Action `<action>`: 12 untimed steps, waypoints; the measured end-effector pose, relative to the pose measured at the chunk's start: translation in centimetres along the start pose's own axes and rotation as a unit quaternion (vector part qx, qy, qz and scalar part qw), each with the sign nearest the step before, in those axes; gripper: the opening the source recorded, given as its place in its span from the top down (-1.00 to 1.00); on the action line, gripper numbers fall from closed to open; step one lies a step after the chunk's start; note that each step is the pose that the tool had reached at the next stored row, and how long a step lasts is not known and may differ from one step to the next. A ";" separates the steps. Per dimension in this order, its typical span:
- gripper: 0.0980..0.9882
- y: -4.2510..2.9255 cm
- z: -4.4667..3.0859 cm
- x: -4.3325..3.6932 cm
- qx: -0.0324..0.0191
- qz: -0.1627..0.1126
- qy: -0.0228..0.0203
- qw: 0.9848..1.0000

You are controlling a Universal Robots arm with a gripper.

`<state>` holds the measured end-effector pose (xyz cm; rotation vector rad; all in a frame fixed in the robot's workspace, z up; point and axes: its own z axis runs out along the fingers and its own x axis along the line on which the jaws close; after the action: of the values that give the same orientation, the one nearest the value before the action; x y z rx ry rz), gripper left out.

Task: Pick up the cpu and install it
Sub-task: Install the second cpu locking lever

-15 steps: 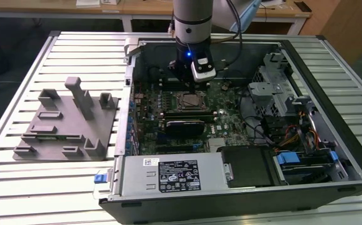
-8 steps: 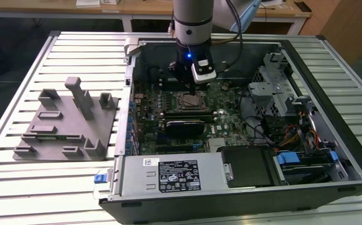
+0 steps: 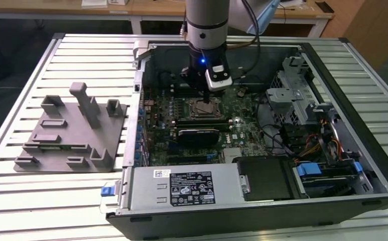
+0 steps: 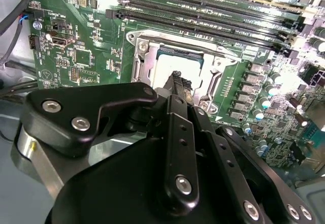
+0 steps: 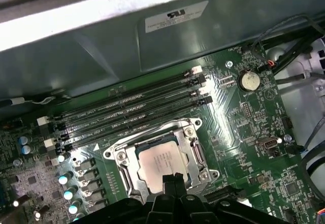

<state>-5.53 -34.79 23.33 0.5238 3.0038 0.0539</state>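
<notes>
The cpu (image 5: 161, 164) lies flat inside the metal-framed socket (image 5: 121, 156) on the green motherboard (image 5: 264, 117), silver top up. In the second wrist view the cpu (image 4: 165, 66) shows pale under glare. My gripper (image 5: 173, 181) hangs straight over the socket, its black fingers pressed together, and the tips reach the cpu's near edge with nothing between them. I cannot tell whether they touch it. In the exterior view the gripper (image 3: 211, 104) stands upright inside the open computer case (image 3: 354, 75), just above the socket (image 3: 199, 108).
Several black memory slots (image 5: 132, 113) run beside the socket. A coin battery (image 5: 248, 80) sits further off. A grey fixture plate (image 3: 70, 133) with upright posts lies at the exterior view's left. Cables (image 3: 301, 143) and a power supply (image 3: 180, 188) crowd the case.
</notes>
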 end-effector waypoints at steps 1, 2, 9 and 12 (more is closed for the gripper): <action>0.98 -0.05 0.00 -0.02 0.000 0.000 0.000 1.000; 0.98 -0.11 0.00 -0.04 0.000 0.000 0.000 1.000; 0.98 -0.60 -0.01 -0.22 0.000 0.000 0.000 1.000; 0.98 -0.82 -0.02 -0.30 0.000 0.000 0.000 1.000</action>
<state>-5.53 -35.67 23.33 0.5238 3.0038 0.0540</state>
